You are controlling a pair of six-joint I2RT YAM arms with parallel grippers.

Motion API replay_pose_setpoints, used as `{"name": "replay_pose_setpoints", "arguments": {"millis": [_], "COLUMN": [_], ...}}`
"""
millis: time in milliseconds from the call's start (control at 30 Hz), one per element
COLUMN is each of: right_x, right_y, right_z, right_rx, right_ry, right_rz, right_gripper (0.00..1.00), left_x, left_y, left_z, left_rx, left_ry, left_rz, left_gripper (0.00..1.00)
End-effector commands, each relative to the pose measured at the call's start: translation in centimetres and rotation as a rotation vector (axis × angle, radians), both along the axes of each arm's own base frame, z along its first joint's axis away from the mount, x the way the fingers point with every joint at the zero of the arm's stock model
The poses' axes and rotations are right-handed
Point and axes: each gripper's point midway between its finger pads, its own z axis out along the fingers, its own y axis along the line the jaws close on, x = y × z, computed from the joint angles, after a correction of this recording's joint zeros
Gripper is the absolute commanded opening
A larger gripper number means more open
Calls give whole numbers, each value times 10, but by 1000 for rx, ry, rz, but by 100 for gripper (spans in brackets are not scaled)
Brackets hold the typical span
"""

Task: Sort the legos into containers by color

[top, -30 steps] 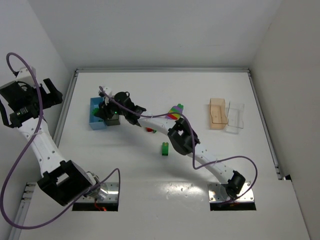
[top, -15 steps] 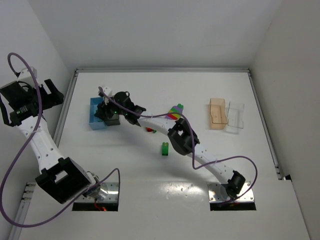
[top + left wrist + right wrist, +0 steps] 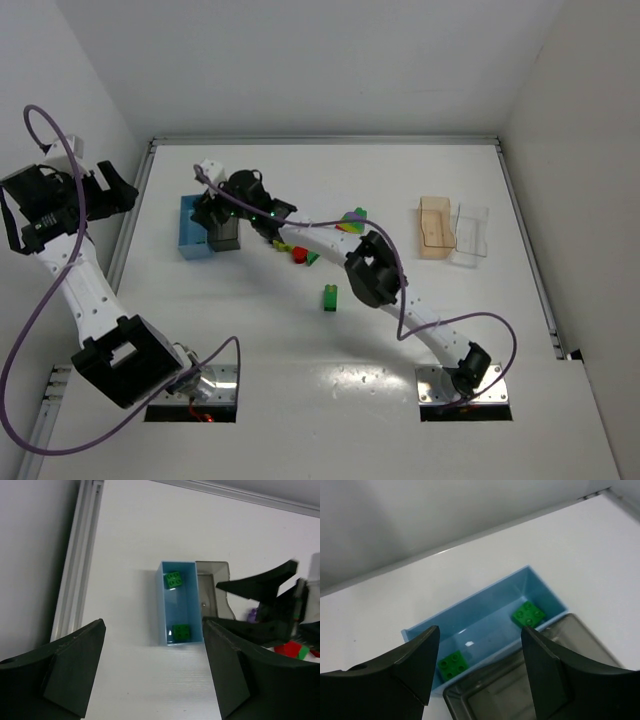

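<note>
Right gripper [image 3: 212, 212] is hanging over the far-left part of the table [image 3: 300, 340], right above the light blue bin [image 3: 188, 235] and the dark grey bin [image 3: 226, 238], which sit side by side and touching. From the right wrist view its jaws are spread apart with nothing between them, and you look straight down past them into both bins. The blue one has two green legos in it, one near each end: the first green brick [image 3: 528, 614] and the second green brick [image 3: 450, 663]. The part of the grey bin that shows looks bare, though the fingers hide some of it. The left gripper [image 3: 108, 190] is way off at the left edge, up high beside the wall, also spread wide and holding nothing; its camera looks at the same blue bin from farther back. The rest of the legos are loose on the table: a lone green lego [image 3: 329, 297] near the middle, then a little bunch next to the right arm made of a red lego [image 3: 298, 255], a small green piece [image 3: 312, 258] and a yellow lego [image 3: 281, 245]. The rainbow-striped cluster [image 3: 352, 220] sits just behind the arm, partly hidden by it. Over on the right, well apart from everything else, the peach-orange bin [image 3: 436, 228] and the clear bin [image 3: 472, 236] stand right next to each other.
</note>
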Motion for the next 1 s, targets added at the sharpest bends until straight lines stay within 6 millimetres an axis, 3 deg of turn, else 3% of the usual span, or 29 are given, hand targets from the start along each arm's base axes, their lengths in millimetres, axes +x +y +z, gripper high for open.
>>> {"name": "replay_pose_setpoints", "arguments": {"millis": [0,67,100,133,167,200,233,267,300,333,367,433,467,500,600,633,700,733,833,900,967], "right_x": [30,55,57,56,71,70,62,65,57,43,34,8,-17,-34,-85,-102,-134,-153,-177,-189,-192], "right_y": [-48,-88,-112,-129,-159,-178,-201,-234,-254,-276,-309,-336,-352,-369,-393,-398,-399,-401,-410,-416,-421], "right_z": [158,168,190,184,188,172,195,181,152,175,140,132,141,111,78,57,46,28,11,6,-2], "right_rx": [117,75,70,23,-17,-76,-86,-171,-245,-250,-347,-391,-420,-494,-545,-561,-558,-565,-562,-586,-626], "right_ry": [-190,-164,-163,-119,-126,-89,-98,-66,-15,-40,13,26,12,25,99,168,240,295,299,171,67], "right_rz": [-93,-154,-180,-178,-209,-215,-221,-249,-245,-247,-244,-179,-146,-104,-64,-48,18,44,73,166,228], "right_gripper": [67,67,67,67,67,67,67,67,67,67,66,64,64,63,62,62,59,58,58,58,58], "left_x": [-4,-9,-12,-13,-10,-14,-13,-12,-15,-13,-15,-15,-17,-20,-6,-3,2,0,-11,-24,-27], "left_y": [-18,-30,-42,-49,-66,-80,-90,-113,-126,-139,-167,-190,-202,-221,-236,-240,-252,-255,-291,-317,-322], "left_z": [16,24,26,30,27,26,24,22,17,11,5,-10,-20,-27,-38,-36,-40,-44,-56,-72,-77], "left_rx": [22,66,58,77,100,95,96,87,81,72,60,54,36,20,19,24,28,26,46,72,68], "left_ry": [-71,-107,-126,-142,-140,-134,-127,-125,-108,-92,-76,-38,-15,8,23,16,15,31,59,101,122], "left_rz": [-100,-164,-227,-260,-333,-379,-413,-493,-540,-589,-674,-746,-786,-839,-800,-790,-791,-790,-899,-990,-1008], "left_gripper": [85,85,85,85,85,85,85,85,85,85,85,84,84,83,82,82,82,82,82,82,82]}}
